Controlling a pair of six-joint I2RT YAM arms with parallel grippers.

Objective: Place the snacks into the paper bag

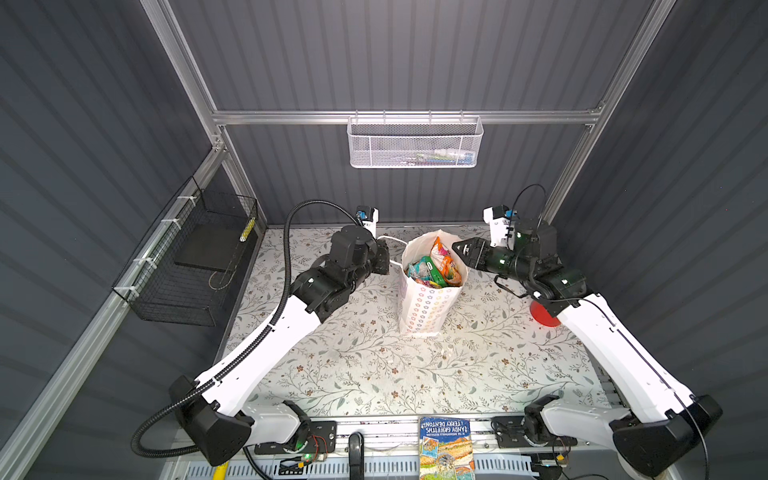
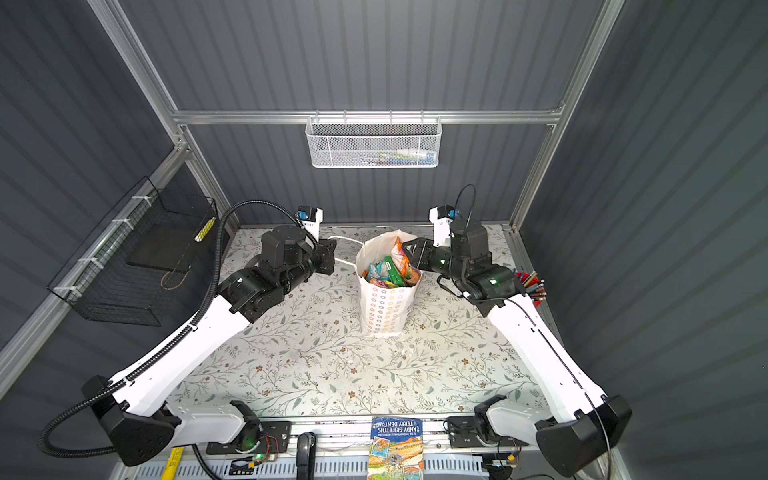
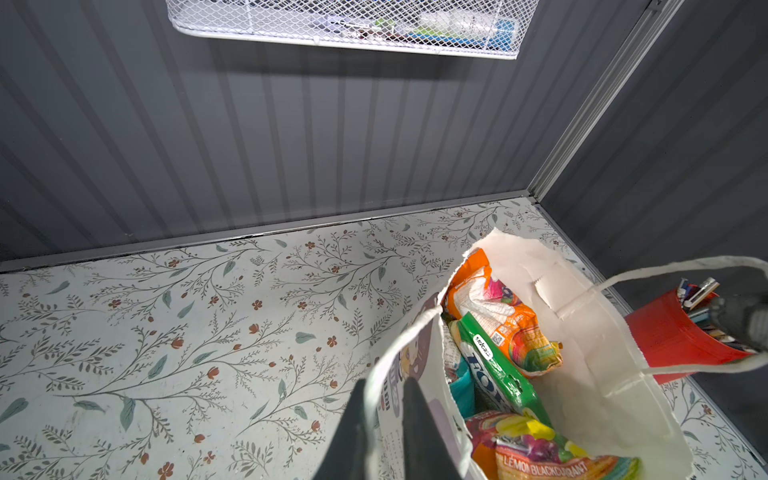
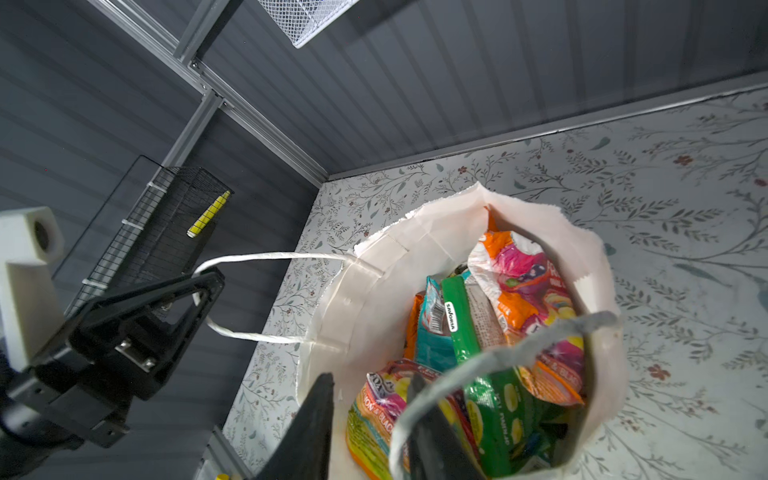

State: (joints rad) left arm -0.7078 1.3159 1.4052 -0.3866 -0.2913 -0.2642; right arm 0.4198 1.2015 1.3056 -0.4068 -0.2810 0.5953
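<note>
Your left gripper (image 3: 384, 384) is holding its fingers (image 3: 353, 428) slightly apart with 1 white cord handle (image 4: 270, 255) running loose through the gap, and your right gripper (image 4: 372, 378) is standing wider open with the other handle (image 4: 490, 356) drooping across its fingers (image 4: 311, 419), neither visibly pinching a cord. The paper bag (image 1: 424, 307) is standing upright between the 2 sets of fingertips, holding the snacks (image 1: 432, 266), with a red cup (image 3: 673, 340) of pencils (image 3: 702, 291) sitting past it from your left fingers. The orange-pink packet (image 3: 544, 465) nearest your left fingers is showing "LEMON BLACKCURRANT", and the green packet (image 3: 494, 370) beside it is showing "SAVORIA".
</note>
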